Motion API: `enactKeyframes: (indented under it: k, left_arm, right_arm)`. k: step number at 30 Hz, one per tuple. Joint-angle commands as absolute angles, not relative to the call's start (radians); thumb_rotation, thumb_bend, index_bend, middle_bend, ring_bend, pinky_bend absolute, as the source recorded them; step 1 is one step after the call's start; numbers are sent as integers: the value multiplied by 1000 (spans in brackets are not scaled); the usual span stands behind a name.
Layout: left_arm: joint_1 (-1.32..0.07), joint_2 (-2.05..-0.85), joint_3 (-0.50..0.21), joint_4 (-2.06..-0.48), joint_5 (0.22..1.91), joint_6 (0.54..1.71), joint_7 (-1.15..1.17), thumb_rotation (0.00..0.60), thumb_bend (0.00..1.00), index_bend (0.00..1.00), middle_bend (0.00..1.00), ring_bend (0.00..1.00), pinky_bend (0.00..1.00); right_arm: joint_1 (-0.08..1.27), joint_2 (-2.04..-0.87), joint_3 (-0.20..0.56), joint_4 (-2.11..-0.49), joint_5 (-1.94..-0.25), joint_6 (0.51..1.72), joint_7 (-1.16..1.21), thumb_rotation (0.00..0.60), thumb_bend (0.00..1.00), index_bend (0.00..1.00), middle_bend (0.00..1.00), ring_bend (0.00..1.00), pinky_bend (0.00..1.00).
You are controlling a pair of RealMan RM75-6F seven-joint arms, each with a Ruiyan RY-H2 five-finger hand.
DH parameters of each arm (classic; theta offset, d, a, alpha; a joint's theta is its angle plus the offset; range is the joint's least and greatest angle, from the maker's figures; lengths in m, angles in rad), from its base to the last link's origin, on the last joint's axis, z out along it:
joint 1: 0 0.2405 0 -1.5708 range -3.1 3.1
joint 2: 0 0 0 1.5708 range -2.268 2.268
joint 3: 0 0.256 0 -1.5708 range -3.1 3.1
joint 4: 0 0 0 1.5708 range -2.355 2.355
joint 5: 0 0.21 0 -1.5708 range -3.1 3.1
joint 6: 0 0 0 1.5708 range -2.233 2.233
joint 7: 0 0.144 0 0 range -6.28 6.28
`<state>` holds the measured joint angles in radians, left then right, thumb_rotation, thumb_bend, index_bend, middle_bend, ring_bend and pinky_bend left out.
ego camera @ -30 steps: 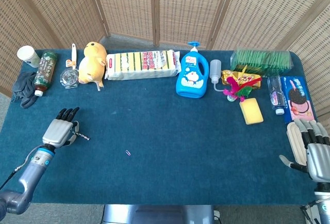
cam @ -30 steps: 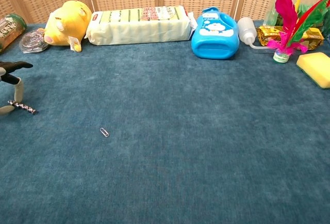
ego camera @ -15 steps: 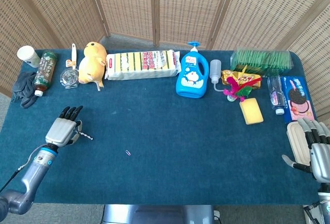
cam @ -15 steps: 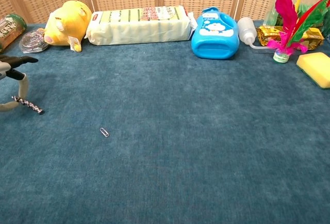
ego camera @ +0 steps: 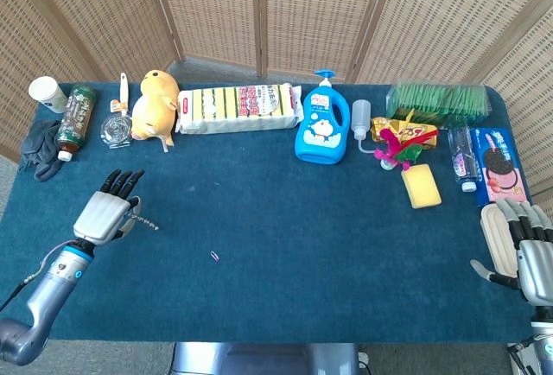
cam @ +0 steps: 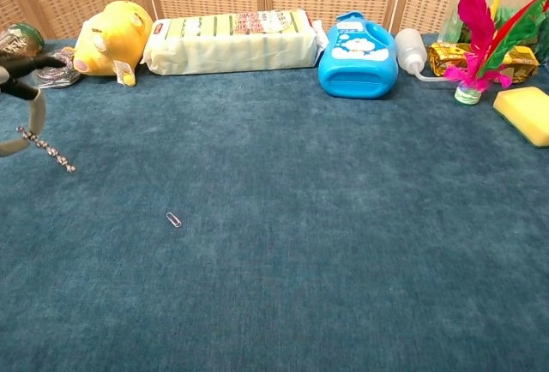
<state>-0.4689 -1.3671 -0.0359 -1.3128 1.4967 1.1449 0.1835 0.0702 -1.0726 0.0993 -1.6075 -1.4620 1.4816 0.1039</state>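
My left robot hand [ego camera: 105,212] sits at the lower left of the head view, fingers stretched toward the top of the frame, and it pinches one end of a thin beaded metal chain [ego camera: 145,219]. In the chest view the chain [cam: 47,151] hangs slantwise from the fingers at the far left edge, its long axis running down and to the right, its free end low over the dark blue worktop [ego camera: 285,219], touching or not I cannot tell. A small pink paper clip [ego camera: 213,256] lies on the cloth to the lower right of that robot hand, much nearer to it than to the other.

My right robot hand [ego camera: 523,245] rests at the lower right edge of the head view, fingers spread and holding nothing, well apart from the chain. Just above it lies a blue packet of chocolate sandwich biscuits [ego camera: 500,164].

Along the top of the frame stand a yellow plush toy [ego camera: 154,105] and a blue pump bottle [ego camera: 320,129].
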Motion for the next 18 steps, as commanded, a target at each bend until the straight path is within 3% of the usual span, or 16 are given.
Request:
enactKeyframes:
  k: [1,9,18]
  left_arm:
    - [-478,-1322,-42,-1386,1514,1161,236,600,711,585,20,0,22]
    - [-513,-1221,-46,-1611,1531,1134,455,600,710,585,20,0,22]
    - [-565,-1179,-43,-1747,1580,1082,768,600,711,585,44,0,22]
  right_arm:
    - [70,-1072,99,-1607,-1462,1481,104,528,0,0,0,0,0]
    - [72,-1072,100,-1607,-1463,1481,106,529,0,0,0,0,0]
    - [72,-1069,99,-1609,-1465,1481,112,529,0,0,0,0,0]
